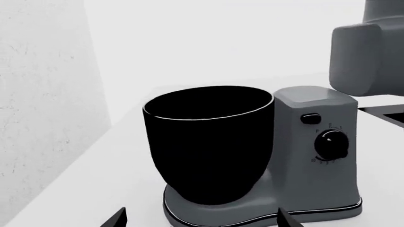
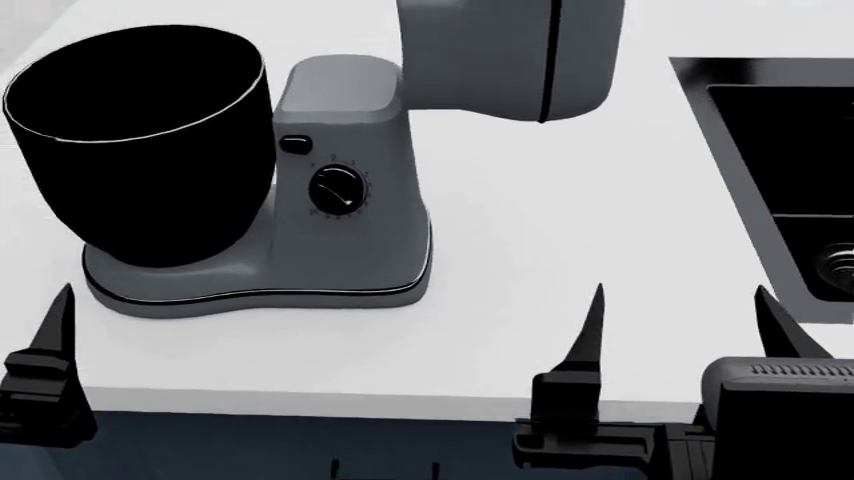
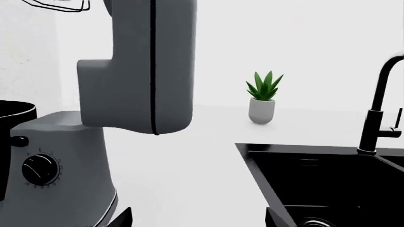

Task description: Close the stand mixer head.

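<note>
Clearly the stand mixer head (image 3: 136, 71) is tilted up: its grey rounded body stands nearly upright above the base column (image 2: 354, 170), with the thin dark seam line running down its length, and it is joined to the column only at its lower back corner. In the head view the stand mixer head (image 2: 507, 55) rises from the top of the column and leaves the picture at the upper edge. At the far end of the head a wire whisk (image 3: 60, 4) shows in part. The black mixing bowl (image 2: 140, 140) sits on the foot of the mixer just beside the column, uncovered, and the column carries a black dial (image 2: 336, 190) and a small black button (image 2: 295, 144) on the side toward the robot.

The mixer stands on a white countertop (image 2: 534, 250) before a plain white wall. On the other side of the mixer from the bowl a black sink (image 3: 328, 184) is set into the countertop, with a black faucet (image 3: 379, 109) behind it, and a small potted plant (image 3: 262, 101) stands near the wall behind the sink.

Both grippers are low at the near edge of the countertop, well apart from the mixer head and below it. The right gripper (image 2: 681, 330) has its fingers spread wide and holds nothing. Of the left gripper (image 1: 198, 220) the two black fingertips stand far apart, with nothing between them
</note>
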Controlling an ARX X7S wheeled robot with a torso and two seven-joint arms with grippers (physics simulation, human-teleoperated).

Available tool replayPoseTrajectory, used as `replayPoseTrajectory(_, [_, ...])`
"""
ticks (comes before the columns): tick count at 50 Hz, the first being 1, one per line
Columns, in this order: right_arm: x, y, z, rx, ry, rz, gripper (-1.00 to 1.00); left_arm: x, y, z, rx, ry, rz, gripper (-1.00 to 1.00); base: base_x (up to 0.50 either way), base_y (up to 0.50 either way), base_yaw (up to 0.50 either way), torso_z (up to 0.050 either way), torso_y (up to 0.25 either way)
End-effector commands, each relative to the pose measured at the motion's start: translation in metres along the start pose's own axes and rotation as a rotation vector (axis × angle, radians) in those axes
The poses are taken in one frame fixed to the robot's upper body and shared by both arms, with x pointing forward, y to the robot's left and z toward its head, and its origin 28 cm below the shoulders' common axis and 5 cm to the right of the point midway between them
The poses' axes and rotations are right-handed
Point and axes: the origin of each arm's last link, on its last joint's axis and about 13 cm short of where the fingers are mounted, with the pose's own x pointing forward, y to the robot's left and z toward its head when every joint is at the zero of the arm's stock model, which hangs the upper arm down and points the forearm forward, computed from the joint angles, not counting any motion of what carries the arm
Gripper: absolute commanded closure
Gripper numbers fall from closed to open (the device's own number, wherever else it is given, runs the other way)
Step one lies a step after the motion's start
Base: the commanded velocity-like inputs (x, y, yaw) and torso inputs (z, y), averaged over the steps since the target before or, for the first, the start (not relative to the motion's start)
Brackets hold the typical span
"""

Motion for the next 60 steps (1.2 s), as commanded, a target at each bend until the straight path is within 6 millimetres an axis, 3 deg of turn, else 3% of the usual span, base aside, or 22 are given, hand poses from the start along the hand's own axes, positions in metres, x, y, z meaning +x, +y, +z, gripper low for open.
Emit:
replayPoseTrajectory(1, [-0.003, -0.002, 0.005, -0.005, -0.016, -0.004, -1.0, -0.003, 0.0, 0.005, 0.007, -0.006, -0.003, -1.0, 0.29, 0.5, 0.0, 0.0, 0.0])
replayPoseTrajectory(15, [-0.007, -0.007, 0.008, -0.01, -0.031, -0.029, -1.0, -0.007, 0.0, 0.012, -0.006, -0.023, -0.006, -1.0, 0.29, 0.44, 0.0, 0.0, 0.0])
replayPoseTrajectory(24, [-0.013, -0.017, 0.015, -0.025, -0.046, -0.094, -1.0, -0.009, -0.001, 0.016, -0.015, -0.031, -0.017, -1.0, 0.1, 0.04, 0.0, 0.0, 0.0])
replayPoseTrajectory(43, [-0.015, -0.018, 0.014, -0.056, -0.028, -0.095, -1.0, -0.011, 0.001, 0.019, -0.02, -0.036, -0.01, -1.0, 0.26, -0.02, 0.0, 0.0, 0.001])
replayPoseTrajectory(48, [-0.023, -0.024, 0.027, -0.071, -0.048, -0.133, -1.0, -0.013, 0.0, 0.022, -0.012, -0.04, -0.018, -1.0, 0.0, 0.0, 0.0, 0.0, 0.0])
replayPoseTrajectory(53, [-0.04, -0.039, 0.054, -0.054, -0.114, -0.192, -1.0, -0.013, 0.003, 0.02, -0.015, -0.028, -0.009, -1.0, 0.0, 0.0, 0.0, 0.0, 0.0])
replayPoseTrajectory(60, [-0.034, -0.054, 0.098, -0.057, -0.187, -0.219, -1.0, -0.013, 0.001, 0.02, -0.019, -0.025, -0.004, -1.0, 0.0, 0.0, 0.0, 0.0, 0.0])
